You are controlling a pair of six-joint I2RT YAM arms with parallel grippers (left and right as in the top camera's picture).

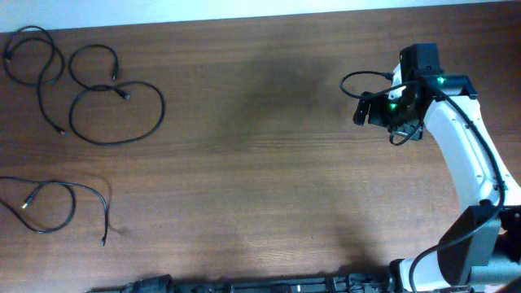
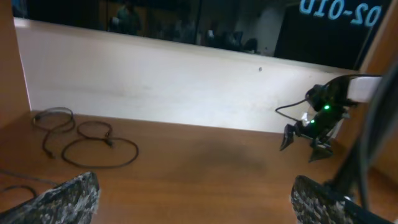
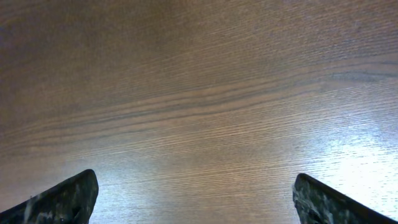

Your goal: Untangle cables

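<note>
Three separate cables lie on the left of the wooden table. One thin black cable curls at the far left corner, a second forms a wide loop beside it, and a third trails near the left front. The left wrist view shows the far cable and the wide loop well ahead of my left gripper, which is open over bare wood. My right gripper hovers at the right rear, far from the cables. It is open with only wood grain between its fingers.
The white right arm reaches in from the front right corner, with its own thick black wire looping behind the wrist. A pale wall borders the table's far edge. Dark arm bases line the front edge.
</note>
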